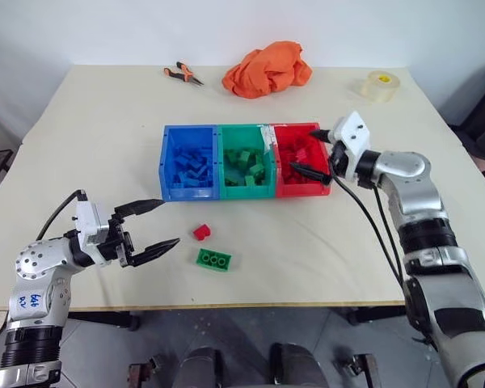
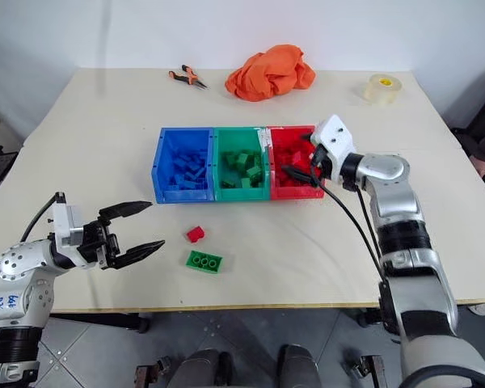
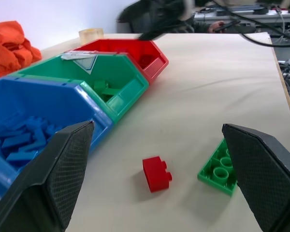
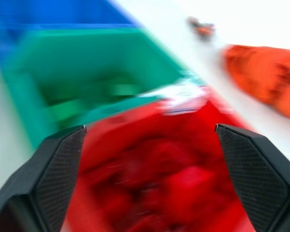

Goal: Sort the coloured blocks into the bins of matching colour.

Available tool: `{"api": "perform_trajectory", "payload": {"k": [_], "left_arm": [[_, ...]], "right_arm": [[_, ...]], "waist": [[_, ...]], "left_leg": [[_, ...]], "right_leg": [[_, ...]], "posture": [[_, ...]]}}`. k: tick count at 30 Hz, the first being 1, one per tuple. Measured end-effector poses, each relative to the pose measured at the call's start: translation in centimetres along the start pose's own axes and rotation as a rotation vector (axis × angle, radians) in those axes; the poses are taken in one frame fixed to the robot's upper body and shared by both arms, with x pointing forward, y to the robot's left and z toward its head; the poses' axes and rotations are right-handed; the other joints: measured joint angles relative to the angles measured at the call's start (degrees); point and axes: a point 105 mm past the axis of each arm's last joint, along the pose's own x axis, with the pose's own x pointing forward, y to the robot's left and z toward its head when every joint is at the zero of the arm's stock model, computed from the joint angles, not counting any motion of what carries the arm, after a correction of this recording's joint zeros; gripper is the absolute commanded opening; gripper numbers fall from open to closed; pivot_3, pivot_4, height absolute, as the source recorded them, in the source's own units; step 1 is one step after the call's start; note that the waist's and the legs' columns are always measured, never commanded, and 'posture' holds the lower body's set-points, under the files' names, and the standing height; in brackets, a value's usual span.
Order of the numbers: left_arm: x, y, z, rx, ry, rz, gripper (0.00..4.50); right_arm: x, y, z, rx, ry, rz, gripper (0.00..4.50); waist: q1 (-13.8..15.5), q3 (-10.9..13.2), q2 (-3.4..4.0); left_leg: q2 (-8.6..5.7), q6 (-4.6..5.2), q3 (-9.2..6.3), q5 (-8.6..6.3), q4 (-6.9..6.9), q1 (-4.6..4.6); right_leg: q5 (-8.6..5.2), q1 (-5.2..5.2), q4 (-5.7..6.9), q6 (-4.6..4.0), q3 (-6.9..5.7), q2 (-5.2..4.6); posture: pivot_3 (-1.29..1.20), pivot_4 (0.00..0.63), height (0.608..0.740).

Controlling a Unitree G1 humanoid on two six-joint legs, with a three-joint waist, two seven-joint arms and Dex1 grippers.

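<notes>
Your three bins (image 1: pixel 244 192) sit joined in a row mid-desk (image 1: pixel 89 129), blue, green, red, each holding bricks of its own colour. At their 6 o'clock a red brick (image 1: pixel 201 233) and a green plate (image 1: pixel 213 260) lie loose. Your right gripper (image 1: pixel 309 151) hangs over the red bin, jaws released and empty; your left gripper (image 1: pixel 155 224) hovers at the bins' 7 o'clock, jaws released too.

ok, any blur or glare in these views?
Right wrist view: heavy motion blur over the red bin and green bin. Left wrist view: red brick sharp, background soft. Eye views: even light, soft shadows, no glare on the table.
</notes>
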Motion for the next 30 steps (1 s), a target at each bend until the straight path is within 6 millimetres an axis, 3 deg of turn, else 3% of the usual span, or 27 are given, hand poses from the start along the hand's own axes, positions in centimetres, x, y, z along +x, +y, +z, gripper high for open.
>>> {"api": "perform_trajectory", "payload": {"k": [3, 10, 12, 16, 23, 30], "left_arm": [[-0.3, -0.2, -0.2, -0.009, 0.008, -0.002, 4.50], [-1.2, -0.1, -0.4, -0.009, 0.047, -0.027, 4.50], [-1.6, 0.0, -0.4, -0.012, 0.053, -0.022, 4.50], [-1.8, -0.2, -0.5, -0.015, 0.058, -0.039, 4.50], [-2.3, -1.0, -0.5, -0.018, 0.083, -0.046, 4.50], [-2.6, -2.0, -0.2, -0.025, 0.088, -0.037, 4.50]], "right_arm": [[-2.5, 3.2, -1.7, 0.041, 0.085, 0.142, 4.49], [-7.3, 6.5, -4.6, 0.065, 0.300, 0.287, 4.49], [-7.4, 7.2, -4.8, 0.063, 0.310, 0.315, 4.49], [-5.4, 8.5, -3.6, 0.043, 0.256, 0.376, 4.49], [1.1, 12.6, -2.2, 0.040, 0.154, 0.485, 4.49], [5.9, 15.5, -0.1, 0.038, 0.039, 0.549, 4.49]], "waist": [[0.38, 0.00, 0.00], [0.77, 0.00, 0.01], [0.69, 0.00, 0.01], [0.41, 0.00, 0.01], [0.66, -0.02, -0.03], [0.72, -0.04, -0.06]], "left_leg": [[-0.01, 0.02, 0.15, -0.01, 0.02, 0.00], [0.03, 0.02, 0.22, -0.02, 0.00, 0.05], [0.03, 0.01, 0.28, -0.02, 0.00, 0.05], [0.11, -0.03, 0.29, -0.02, 0.00, 0.07], [0.06, -0.02, 0.23, -0.03, 0.02, 0.03], [0.04, -0.02, 0.14, -0.03, 0.03, 0.03]], "right_leg": [[0.00, 0.02, -0.16, 0.00, 0.02, -0.02], [0.00, 0.05, -0.27, 0.00, 0.01, -0.02], [0.00, 0.05, -0.32, 0.00, 0.02, -0.02], [-0.01, 0.04, -0.31, -0.01, -0.02, 0.01], [0.00, -0.01, -0.22, -0.02, -0.01, -0.05], [0.00, -0.02, -0.12, -0.03, -0.02, -0.05]], "posture": [[0.00, 0.150, 0.740], [0.00, 0.150, 0.740], [0.00, 0.150, 0.740], [0.00, 0.150, 0.740], [0.00, 0.150, 0.740], [0.00, 0.150, 0.740]]}}
